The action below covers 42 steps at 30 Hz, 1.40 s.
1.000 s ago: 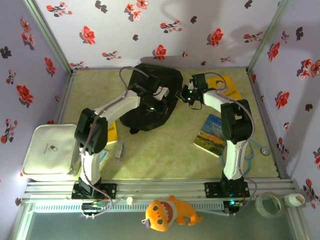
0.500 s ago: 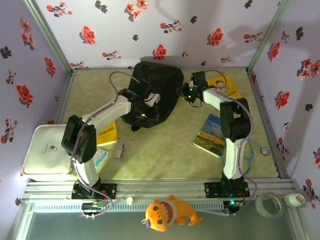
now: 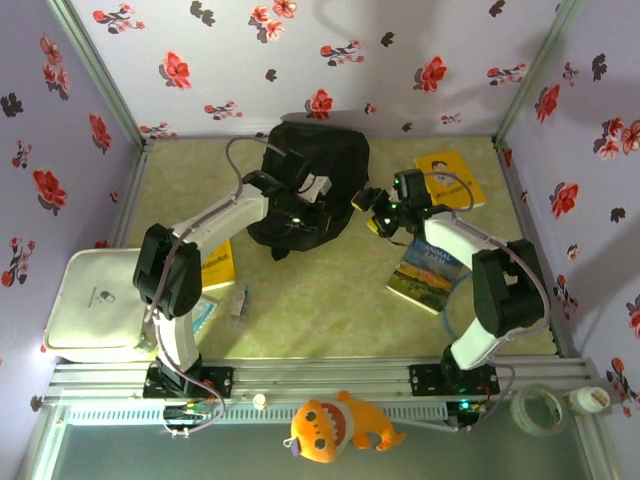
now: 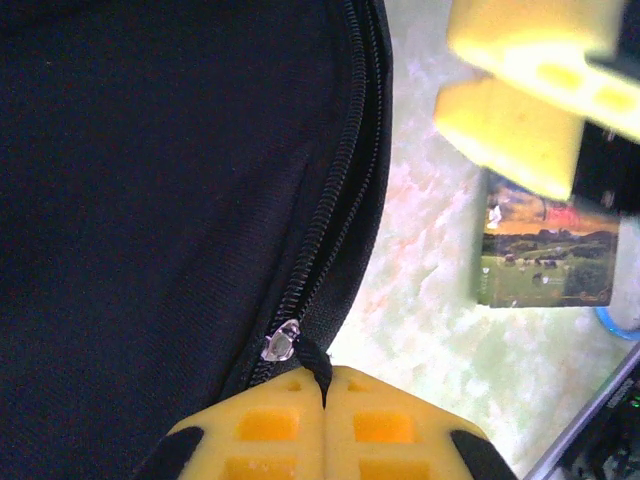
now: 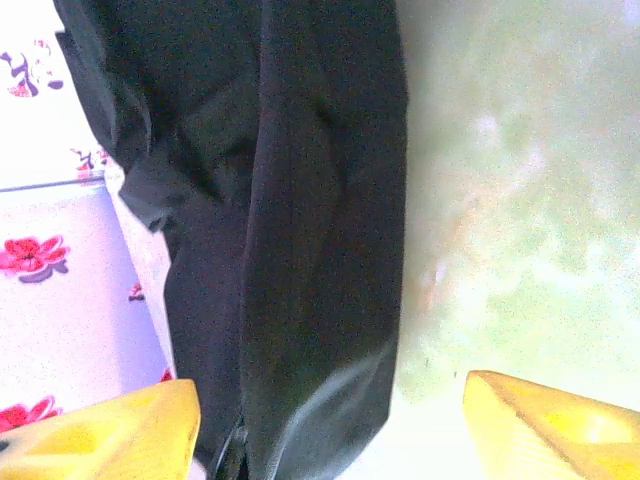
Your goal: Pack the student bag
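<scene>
Jaws of my left gripper (image 4: 322,398) are pinched shut on the zip pull (image 4: 306,357) at the right edge of the large black soft fabric backpack (image 3: 335,150), which lies far and central with its zip running away from them, while my right gripper (image 5: 330,395) gapes empty just right of it.

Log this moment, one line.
left gripper: shut on zip pull | right gripper: open at bag edge | landscape book: on table, outside bag

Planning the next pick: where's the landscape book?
Top view: the landscape book lies right of centre, beside the right arm, nearer than the yellow book.
</scene>
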Each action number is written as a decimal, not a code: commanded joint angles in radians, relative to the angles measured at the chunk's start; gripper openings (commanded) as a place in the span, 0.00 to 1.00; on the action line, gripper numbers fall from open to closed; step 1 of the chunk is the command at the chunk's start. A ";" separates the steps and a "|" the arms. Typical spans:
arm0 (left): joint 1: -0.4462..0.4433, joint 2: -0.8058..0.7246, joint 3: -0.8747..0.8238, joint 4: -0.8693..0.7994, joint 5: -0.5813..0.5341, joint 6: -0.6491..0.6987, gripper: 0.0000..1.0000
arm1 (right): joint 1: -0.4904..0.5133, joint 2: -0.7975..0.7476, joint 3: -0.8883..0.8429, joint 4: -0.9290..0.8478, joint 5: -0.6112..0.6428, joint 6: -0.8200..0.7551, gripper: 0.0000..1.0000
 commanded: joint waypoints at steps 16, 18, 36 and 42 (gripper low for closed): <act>-0.046 0.061 0.038 0.095 0.083 -0.050 0.00 | 0.038 0.066 0.038 0.042 0.003 0.029 0.43; -0.045 0.061 0.038 0.093 0.083 -0.050 0.00 | 0.036 0.080 0.043 0.039 0.011 0.026 0.41; -0.035 0.004 -0.029 0.013 -0.004 0.033 0.00 | 0.004 0.148 0.143 -0.129 0.136 -0.084 0.09; 0.005 -0.068 -0.134 -0.025 -0.061 0.085 0.00 | -0.035 0.165 0.184 -0.177 0.194 -0.141 0.08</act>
